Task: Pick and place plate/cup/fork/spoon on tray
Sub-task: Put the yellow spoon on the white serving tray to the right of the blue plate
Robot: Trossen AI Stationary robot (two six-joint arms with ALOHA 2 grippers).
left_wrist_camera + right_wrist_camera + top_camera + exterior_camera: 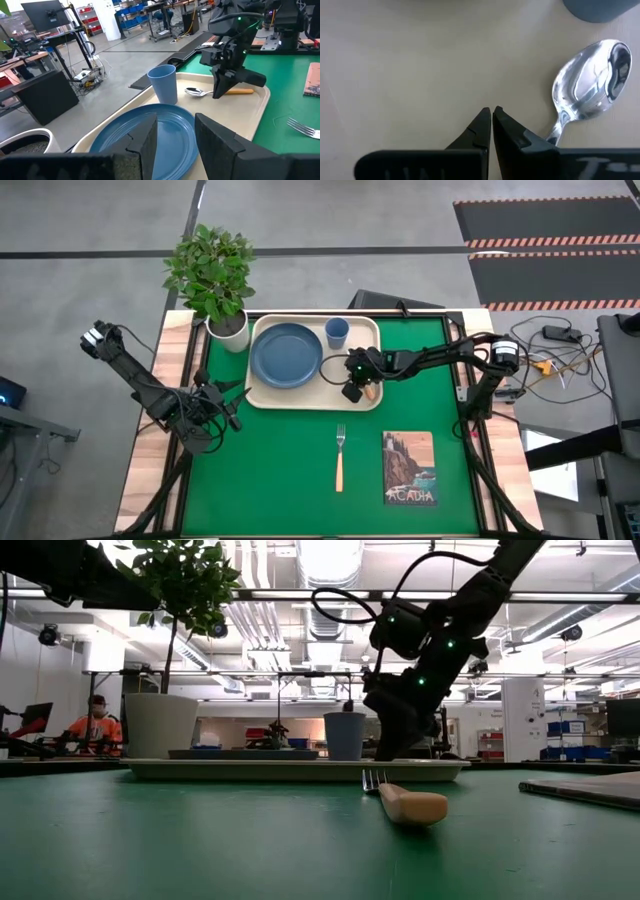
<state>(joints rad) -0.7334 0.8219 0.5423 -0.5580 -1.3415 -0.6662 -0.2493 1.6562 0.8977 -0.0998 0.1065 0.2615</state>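
Note:
The cream tray holds the slate-blue plate, the light-blue cup and the spoon, which lies flat on the tray floor near the tray's right end. My right gripper is shut, pointing down just over the tray right beside the spoon's neck; it also shows in the left wrist view. The fork lies on the green mat in front of the tray, tines toward it. My left gripper is open and empty at the tray's left, well above the table. My right gripper's shut fingers stand over the tray from above, next to the spoon's neck. The neck runs behind one finger, so I cannot tell whether they touch it. The spoon rests on the tray.
A white pot with a green plant stands at the tray's far left corner. An "ACADIA" picture card lies on the mat at the front right, beside the fork. Open green mat lies in front of the tray on the left.

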